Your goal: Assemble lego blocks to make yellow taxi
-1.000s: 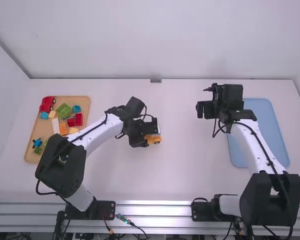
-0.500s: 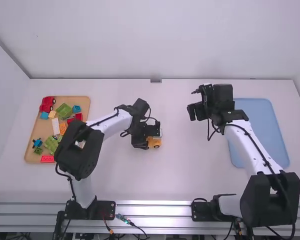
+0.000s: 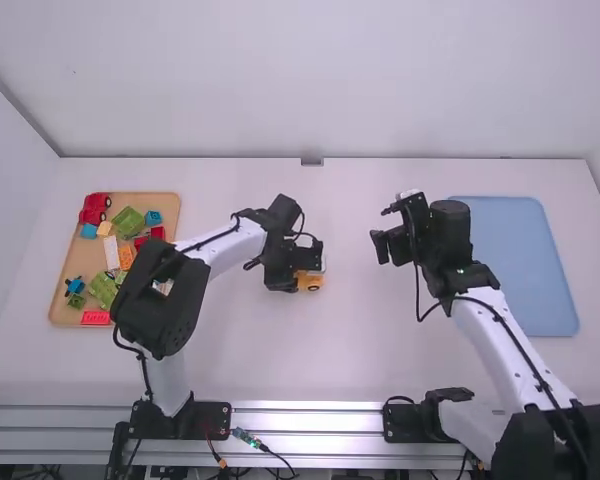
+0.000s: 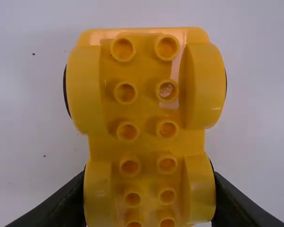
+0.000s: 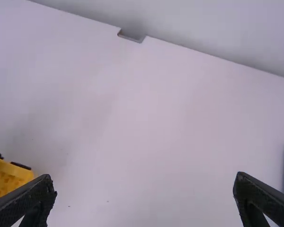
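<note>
Left gripper (image 4: 149,189): I'm clamping the yellow wheeled base (image 4: 146,111), between the worktop's (image 3: 380,350) far and near edges.
Right gripper (image 5: 144,179): I'm holding my fingers apart.
Base: likely positioning; next, stacking bricks (image 3: 127,257) onto it.

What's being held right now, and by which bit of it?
The yellow car base is in the left hand, gripped across its two sides at the wheel arches of one end. The right hand is open and holds nothing.
</note>
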{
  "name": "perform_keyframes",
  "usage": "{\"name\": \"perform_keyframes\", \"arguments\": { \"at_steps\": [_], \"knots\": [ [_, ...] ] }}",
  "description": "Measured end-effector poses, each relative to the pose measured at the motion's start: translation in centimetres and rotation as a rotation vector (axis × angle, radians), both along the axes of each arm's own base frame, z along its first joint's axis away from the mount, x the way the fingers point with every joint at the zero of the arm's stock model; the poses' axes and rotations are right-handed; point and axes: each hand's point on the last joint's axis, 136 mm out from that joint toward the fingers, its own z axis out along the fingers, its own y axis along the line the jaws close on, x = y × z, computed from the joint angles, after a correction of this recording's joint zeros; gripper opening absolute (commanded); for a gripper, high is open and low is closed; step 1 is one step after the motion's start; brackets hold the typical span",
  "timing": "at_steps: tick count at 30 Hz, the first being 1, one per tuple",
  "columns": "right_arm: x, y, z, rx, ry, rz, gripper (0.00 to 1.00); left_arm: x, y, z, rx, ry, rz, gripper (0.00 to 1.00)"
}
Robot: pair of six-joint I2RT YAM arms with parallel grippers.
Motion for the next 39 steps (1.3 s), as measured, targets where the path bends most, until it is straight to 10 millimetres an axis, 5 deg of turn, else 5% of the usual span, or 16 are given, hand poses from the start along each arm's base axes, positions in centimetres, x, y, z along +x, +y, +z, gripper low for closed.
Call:
{"name": "perform_keyframes", "arguments": {
  "at_steps": [10, 21, 25, 26, 31, 39],
  "knots": [
    [-1.1, 0.1, 0.8, 0.015, -0.034, 0.014, 0.99, -0.6, 0.3, -1.6, 0.008, -0.008, -0.002, 0.14],
    [-1.1, 0.3, 0.9, 0.021, -0.039, 0.020, 0.99, -0.6, 0.6, -2.7, 0.015, -0.018, 0.001, 0.32],
    [-1.1, 0.3, 0.9, 0.020, -0.040, 0.020, 0.99, -0.7, 0.5, -2.7, 0.008, -0.016, 0.000, 0.57],
    [-1.1, 0.3, 0.9, 0.020, -0.040, 0.020, 0.99, -0.7, 0.5, -2.7, 0.009, -0.015, -0.001, 0.72],
    [-1.1, 0.3, 0.9, 0.018, -0.041, 0.022, 0.99, -0.4, 0.7, -2.9, 0.025, -0.032, 0.011, 0.99],
    [-1.1, 0.3, 1.0, 0.018, -0.043, 0.022, 0.99, 0.0, 1.4, -2.8, 0.062, -0.030, 0.076, 0.99]
  ]
}}
